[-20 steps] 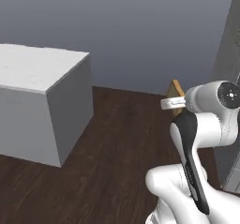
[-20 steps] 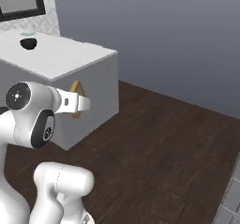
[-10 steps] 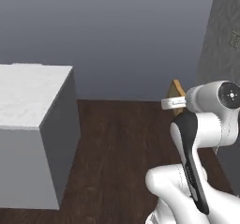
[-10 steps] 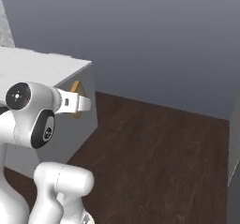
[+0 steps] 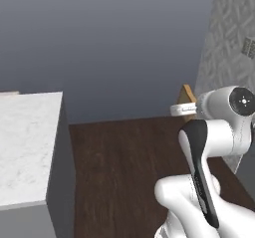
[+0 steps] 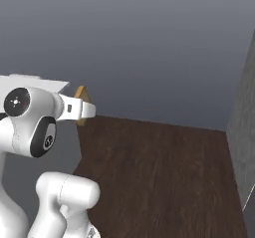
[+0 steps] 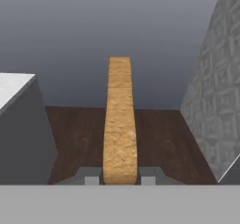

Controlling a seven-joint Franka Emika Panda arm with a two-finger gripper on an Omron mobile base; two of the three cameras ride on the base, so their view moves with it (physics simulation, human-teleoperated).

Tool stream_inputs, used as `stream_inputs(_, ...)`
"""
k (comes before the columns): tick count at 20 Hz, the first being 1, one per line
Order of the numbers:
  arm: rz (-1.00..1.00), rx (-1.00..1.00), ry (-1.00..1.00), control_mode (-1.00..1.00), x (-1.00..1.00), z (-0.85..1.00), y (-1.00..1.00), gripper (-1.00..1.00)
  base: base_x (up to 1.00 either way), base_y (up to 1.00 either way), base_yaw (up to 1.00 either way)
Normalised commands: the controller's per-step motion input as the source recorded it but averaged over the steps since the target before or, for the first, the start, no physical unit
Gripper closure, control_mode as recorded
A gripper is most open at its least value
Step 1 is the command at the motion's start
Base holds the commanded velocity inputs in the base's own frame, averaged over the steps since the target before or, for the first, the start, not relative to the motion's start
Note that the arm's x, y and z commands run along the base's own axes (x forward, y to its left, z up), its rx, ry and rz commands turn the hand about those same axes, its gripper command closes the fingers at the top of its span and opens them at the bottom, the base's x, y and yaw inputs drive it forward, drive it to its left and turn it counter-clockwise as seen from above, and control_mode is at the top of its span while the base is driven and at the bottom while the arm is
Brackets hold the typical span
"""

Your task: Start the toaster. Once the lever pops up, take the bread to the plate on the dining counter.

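My gripper [image 7: 120,177] is shut on the bread [image 7: 119,120], a tan slice seen edge-on that stands up between the two fingers [image 7: 91,176]. From the left base view the bread [image 5: 187,94] pokes up above the gripper [image 5: 182,108], held in the air at arm height over the dark floor. The right base view has the bread [image 6: 79,92] just behind the gripper [image 6: 83,110]. The white marble dining counter [image 5: 27,147] lies to the left, and its corner [image 6: 37,80] peeks out behind the arm. The plate, the toaster and its lever are out of view.
Dark wooden floor [image 6: 159,177] spreads ahead of the base. A grey patterned wall [image 5: 229,48] rises on the right, also the wall [image 7: 213,101] in the hand view. A plain grey wall [image 6: 149,43] closes the far side.
The whole picture has slid: the camera has turned with the base, so the counter has moved leftward and a patterned wall has come in on the right. The bread stays gripped.
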Motion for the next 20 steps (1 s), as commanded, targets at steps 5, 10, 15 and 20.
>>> stream_inputs(5, 0.00, 0.00, 0.00, 1.00, 0.00, 0.00, 0.00, 1.00, 1.00, 0.00, -0.02)
stream_inputs(10, 0.00, 0.00, 0.00, 1.00, 0.00, 0.00, 0.00, 1.00, 1.00, -0.03, 0.14)
stream_inputs(15, 0.00, 0.00, 0.00, 1.00, 0.00, 0.00, 0.00, 1.00, 1.00, -0.03, 0.18)
stream_inputs(20, 0.00, 0.00, 0.00, 1.00, 0.00, 0.00, 0.00, 1.00, 1.00, -0.11, 0.25)
